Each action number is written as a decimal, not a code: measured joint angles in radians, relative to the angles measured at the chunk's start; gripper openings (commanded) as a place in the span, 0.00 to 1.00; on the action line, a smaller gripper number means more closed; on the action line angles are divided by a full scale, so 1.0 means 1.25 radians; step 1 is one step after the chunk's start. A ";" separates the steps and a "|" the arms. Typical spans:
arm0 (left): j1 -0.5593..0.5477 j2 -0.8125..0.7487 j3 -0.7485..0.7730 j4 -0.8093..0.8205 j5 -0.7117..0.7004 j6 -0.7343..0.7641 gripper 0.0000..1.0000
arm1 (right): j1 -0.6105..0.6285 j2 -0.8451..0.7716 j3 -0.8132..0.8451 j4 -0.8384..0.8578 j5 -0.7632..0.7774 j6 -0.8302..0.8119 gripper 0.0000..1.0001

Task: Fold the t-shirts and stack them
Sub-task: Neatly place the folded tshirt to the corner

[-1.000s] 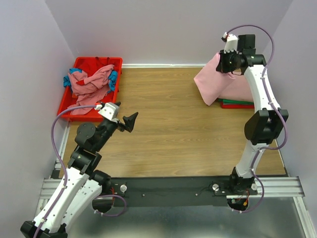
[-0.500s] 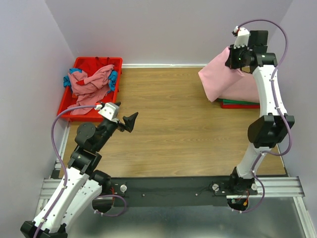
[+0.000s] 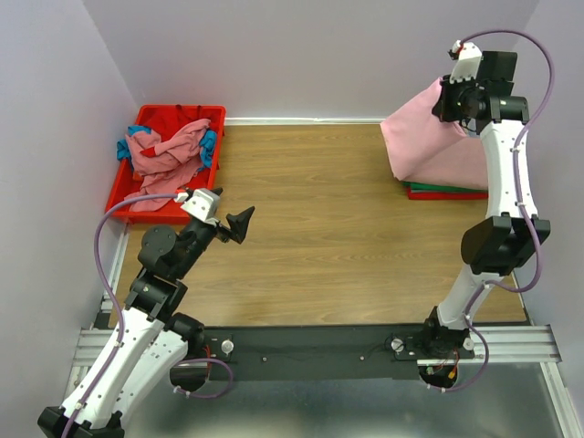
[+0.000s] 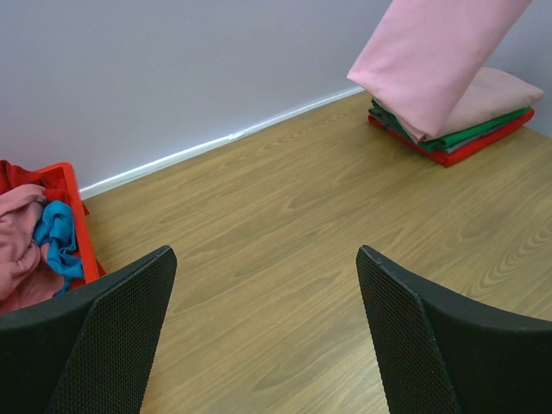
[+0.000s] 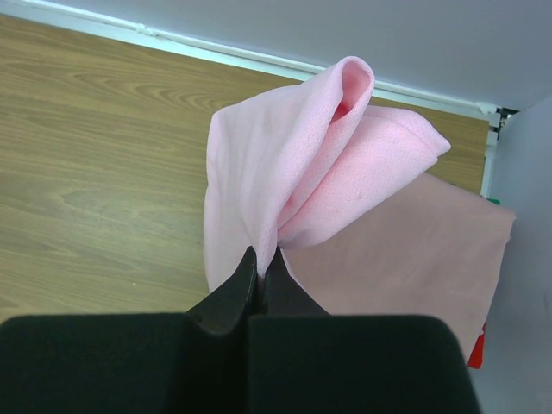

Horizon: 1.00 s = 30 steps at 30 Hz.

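Our right tool (image 5: 260,259) pinches the pink shirt (image 5: 285,172) by a bunched fold, lower edge at the stack (image 4: 496,93), far right of the surface. We judge it light and limp; best gripped at edges or corners. Our left tool (image 4: 266,254) is spread, empty, near the bin (image 3: 151,114).

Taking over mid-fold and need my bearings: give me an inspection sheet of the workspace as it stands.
Surface: wooden table, no damage seen.
Job's things: pink t-shirt hangs from the right hand, lower edge reaching the folded stack (dusty rose, green, red) far right; crumpled shirts, rose and teal, in the red bin far left.
Clutter: nothing seen.
Hands: left hand open, empty, raised near the bin; right hand shut on the pink t-shirt, raised.
Cables: purple cables loop along both arms, no snag seen.
Surroundings: plain lavender walls on three sides.
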 measured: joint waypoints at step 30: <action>-0.001 0.001 -0.001 0.001 0.000 0.000 0.92 | -0.054 0.140 0.044 0.016 0.185 -0.109 0.00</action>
